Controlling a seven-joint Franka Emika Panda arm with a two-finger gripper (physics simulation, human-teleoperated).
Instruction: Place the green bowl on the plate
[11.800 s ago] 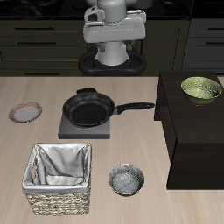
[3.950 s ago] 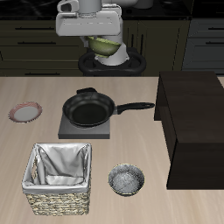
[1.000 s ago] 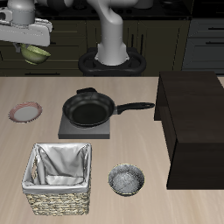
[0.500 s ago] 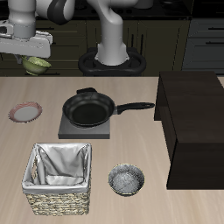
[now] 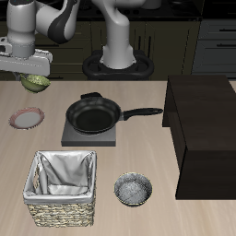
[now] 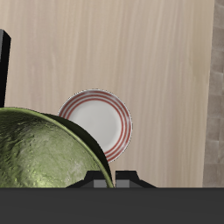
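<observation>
Since the earliest picture I have lifted the green bowl [image 5: 35, 82] off the dark raised cabinet [image 5: 205, 129], swung it across the whole worktop [image 5: 184, 217], and over the last second brought it lower, so it now hangs in the air above and a little behind the plate [image 5: 27, 118]. Going down in size: the cabinet stands bare at the far side from me; the wicker basket [image 5: 62, 189] with its grey liner sits near the front edge; the black frying pan [image 5: 94, 116] rests on its square stove pad in the middle; the grey metallic bowl [image 5: 134, 190] is beside the basket; and the plate lies alone, with its pink-red rim fully showing. My fingers [image 5: 33, 76] are closed on the rim of the green bowl, which hangs just under my hand, though I cannot make out the exact grip from either view. In the wrist view the green bowl [image 6: 48, 149] fills the near field, and the plate [image 6: 98, 120] shows past its edge, well below and not yet centred beneath. I judge the pick-up and the carry done; what is left is a small shift over the plate's centre, the descent, the release, and backing away without nudging the bowl.
</observation>
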